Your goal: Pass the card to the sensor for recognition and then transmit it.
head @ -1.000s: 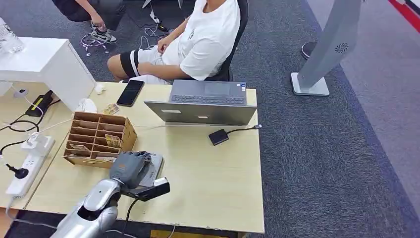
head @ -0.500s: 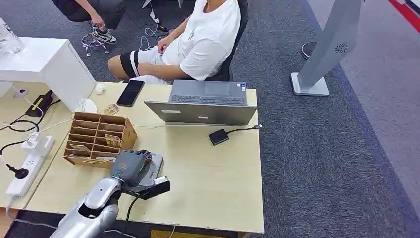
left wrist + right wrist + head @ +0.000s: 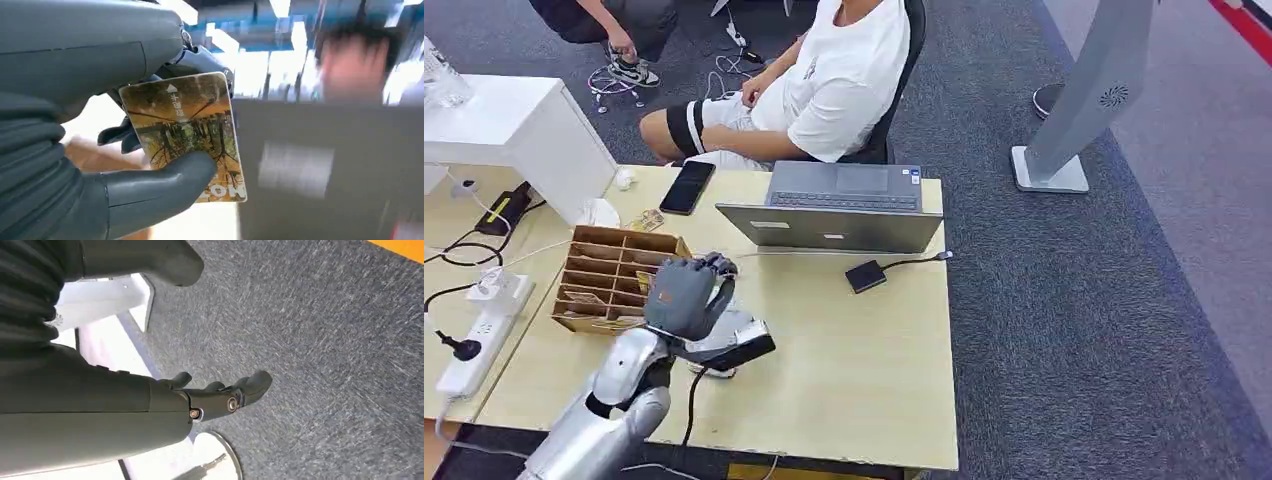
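Holding the card [image 3: 185,135] between thumb and darker fingers, our left hand [image 3: 686,296] hangs above the wooden table [image 3: 854,370], just beside the cardboard organizer [image 3: 614,280] and short of the laptop [image 3: 839,212]. We see the card's autumn-tree print facing the wrist camera, with the laptop's grey back blurred beyond it. Our right hand [image 3: 220,395] hangs over grey carpet [image 3: 325,365], fingers loosely apart, grasping nothing.

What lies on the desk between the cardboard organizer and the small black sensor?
In the head view, the left robot hand stands between cardboard organizer and sensor; beyond it, bare desk.
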